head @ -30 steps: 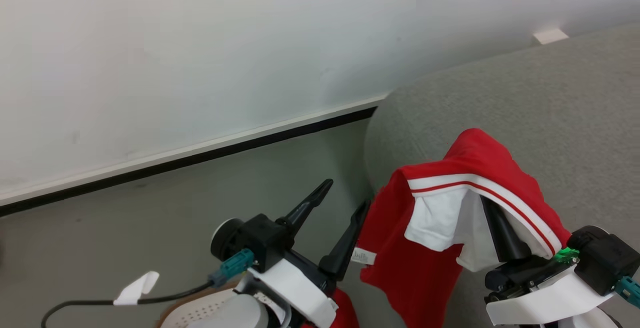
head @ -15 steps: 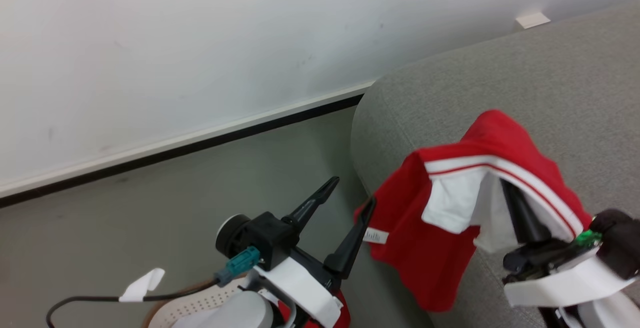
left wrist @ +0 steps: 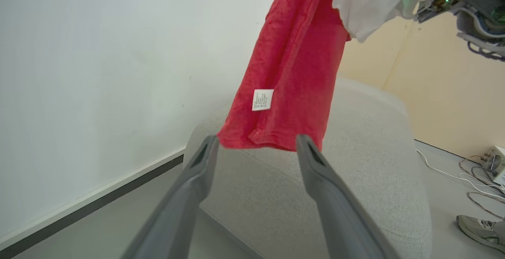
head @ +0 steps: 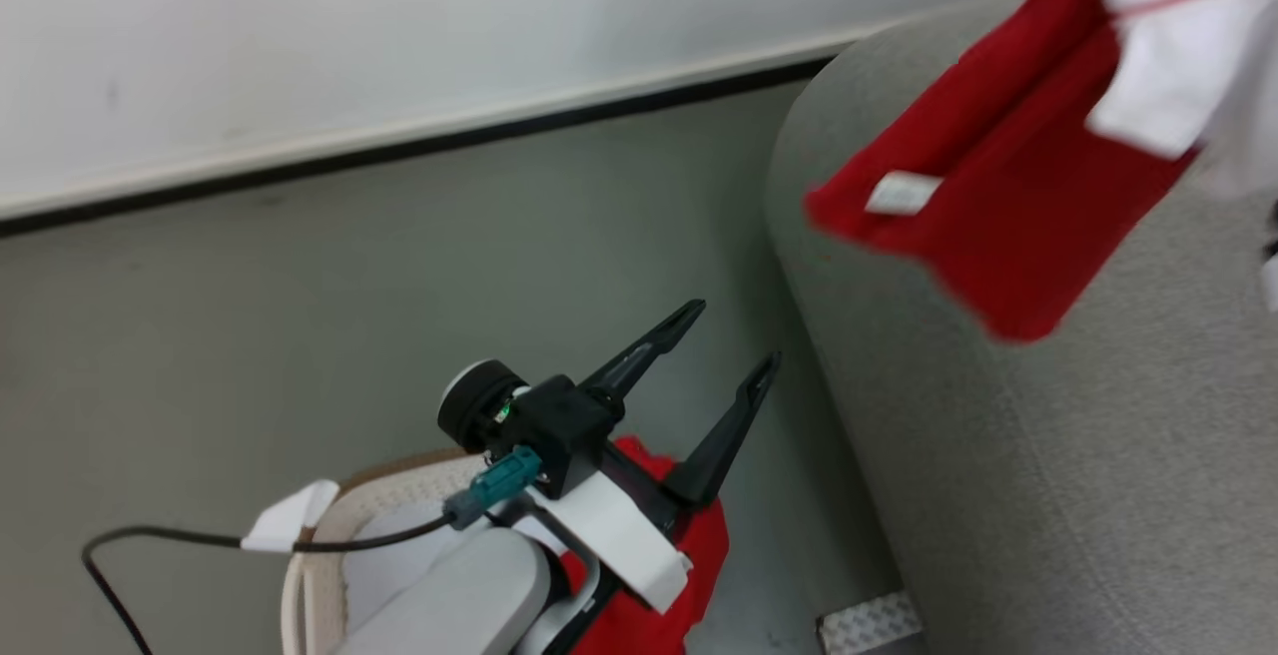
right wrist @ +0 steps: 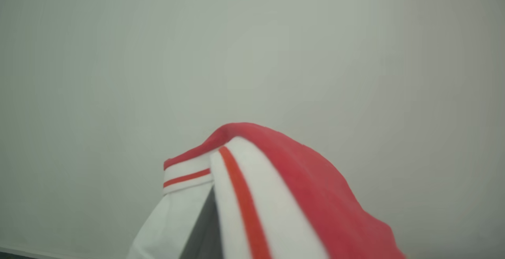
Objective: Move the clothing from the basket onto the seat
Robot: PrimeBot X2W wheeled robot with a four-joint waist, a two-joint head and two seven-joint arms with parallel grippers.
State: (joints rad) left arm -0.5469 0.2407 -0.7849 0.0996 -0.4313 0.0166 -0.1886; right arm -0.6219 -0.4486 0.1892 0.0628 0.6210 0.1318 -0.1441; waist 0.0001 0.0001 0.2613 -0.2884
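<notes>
Garment (head: 1008, 196), red with white panel and small label: one piece of the clothing, carried clear of the basket (head: 318, 545).

Right fingers (right wrist: 203, 231): closed narrow on its white-banded edge, with cloth draped over them; the rest hangs free.

Position: in the air above the seat (head: 998, 455), near its rounded end beside the wall, apparently not touching the upholstery.

Change: half a second back the hem hung beside the seat's rounded end, just by the left fingers (head: 644, 350). It is now lifted well apart from them and over the seat. The head camera has also swung, so part of that shift is the view's own.

Left fingers: spread wide, holding nothing, pointing out past the basket, over the floor.

Second red piece (head: 689, 555): under the left wrist at the basket's rim — not yet moved.

Judgement: first piece is at the carry stage, close to release. Lowering and opening over the seat remains, then the second piece.
</notes>
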